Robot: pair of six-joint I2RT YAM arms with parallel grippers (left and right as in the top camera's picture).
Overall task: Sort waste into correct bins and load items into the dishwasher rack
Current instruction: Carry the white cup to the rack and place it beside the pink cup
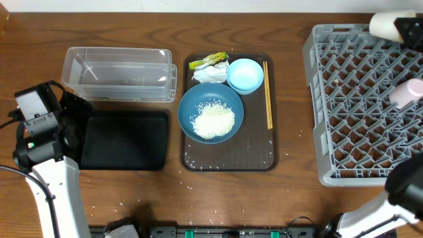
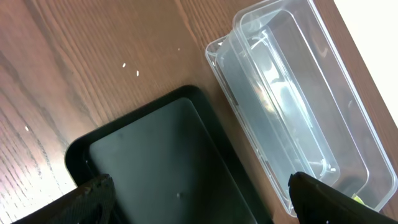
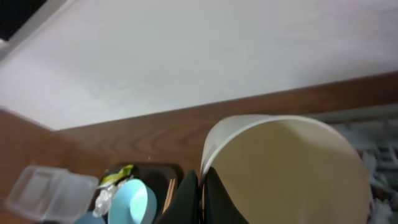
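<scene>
overhead: right hand [image 1: 398, 26] tight on white cup [image 1: 382, 24] over rack [image 1: 357, 99]; left hand [image 2: 200, 198] apart

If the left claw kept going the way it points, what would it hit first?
Probably the black tray: the left gripper, jaws open, points down at its floor; the clear tub lies off to one side.

We've got a wood table [image 1: 291, 198] w/ clear tub [image 1: 119, 73], black tray [image 1: 125, 139], brown tray [image 1: 228, 162] mid, grey rack [image 1: 357, 112] on the rt, plus stray rice grains [image 2: 137, 73].
</scene>
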